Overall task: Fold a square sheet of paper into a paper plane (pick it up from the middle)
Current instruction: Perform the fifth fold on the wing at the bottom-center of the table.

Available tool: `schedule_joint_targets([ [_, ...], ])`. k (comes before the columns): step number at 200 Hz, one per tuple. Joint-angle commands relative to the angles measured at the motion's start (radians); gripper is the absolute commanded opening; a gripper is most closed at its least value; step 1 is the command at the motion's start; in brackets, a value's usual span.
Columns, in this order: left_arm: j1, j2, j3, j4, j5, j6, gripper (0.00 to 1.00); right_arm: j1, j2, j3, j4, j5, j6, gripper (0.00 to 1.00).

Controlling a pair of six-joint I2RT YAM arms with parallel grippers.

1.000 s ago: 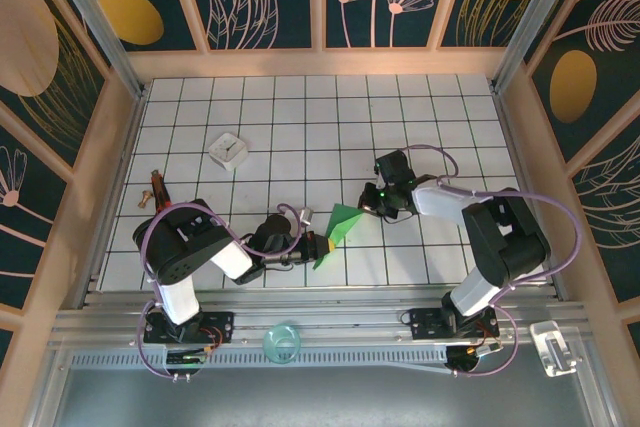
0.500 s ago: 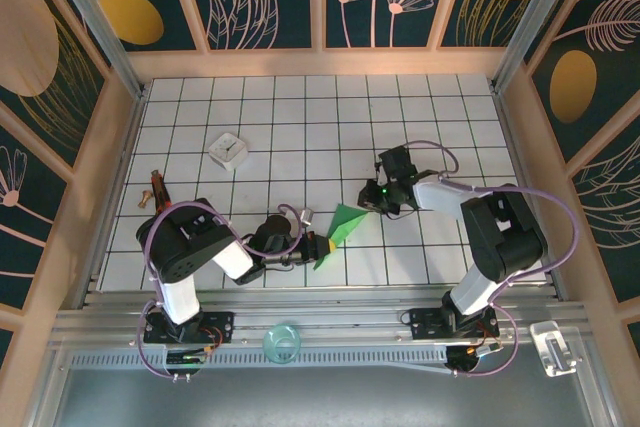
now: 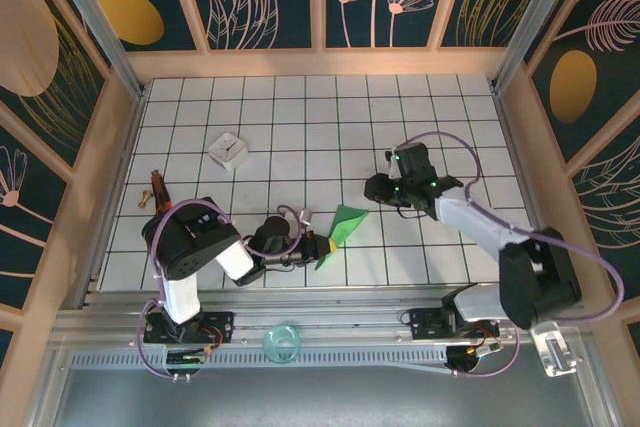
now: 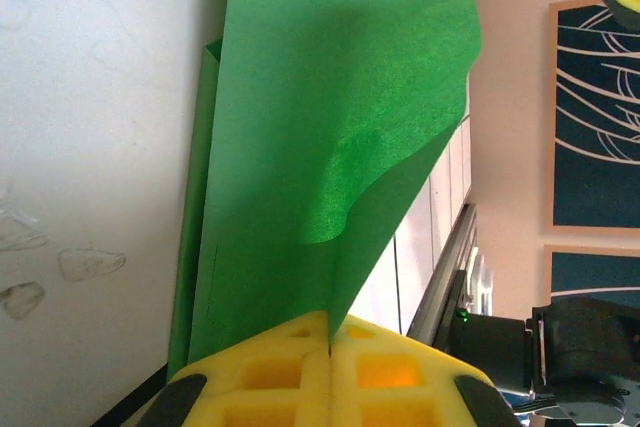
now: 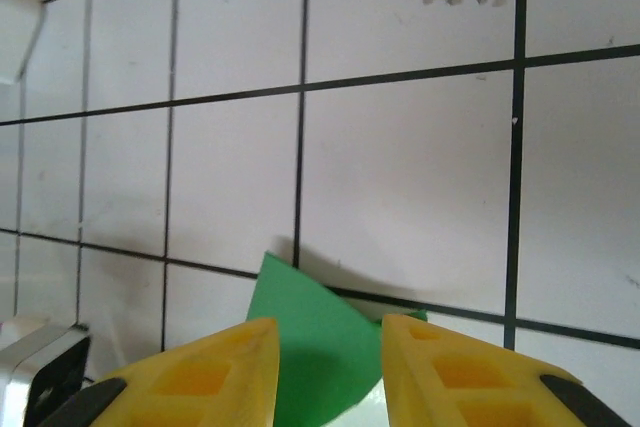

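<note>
Right pincer [image 3: 371, 190] has released the pointed, creased green paper [image 3: 340, 228].

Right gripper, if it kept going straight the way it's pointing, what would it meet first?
Probably the green paper: its raised corner lies between the right gripper's open jaws. Past that, the tiled table; depth is unclear.

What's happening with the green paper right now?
The left gripper is shut on one end of the partly folded, bright-green paper sheet, low over the near part of the white tiled table. One flap of the sheet curls up loose. The right gripper hovers at the sheet's far tip with its jaws apart, gripping nothing. The sheet is not yet a finished dart. A small white square box sits apart, farther back on the left.
</note>
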Motion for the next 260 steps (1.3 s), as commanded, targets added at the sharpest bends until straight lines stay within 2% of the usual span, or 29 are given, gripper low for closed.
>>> schedule_joint_targets([
  [1,0.003,0.022,-0.016,0.064,0.009,-0.035,0.00,0.062,-0.062,-0.059,0.027,-0.001,-0.045,0.30],
  [39,0.002,0.034,-0.018,0.058,0.002,-0.062,0.00,0.177,-0.039,-0.110,0.140,-0.039,-0.040,0.22],
  [96,0.002,0.082,-0.027,0.102,0.017,-0.145,0.00,0.227,0.075,-0.111,0.242,-0.083,-0.039,0.13],
  [150,0.002,0.083,-0.027,0.060,0.015,-0.162,0.00,0.231,0.137,-0.128,0.284,-0.101,-0.036,0.08],
  [260,0.003,0.092,-0.015,-0.007,0.021,-0.175,0.00,0.193,0.215,-0.157,0.302,-0.063,-0.040,0.07],
])
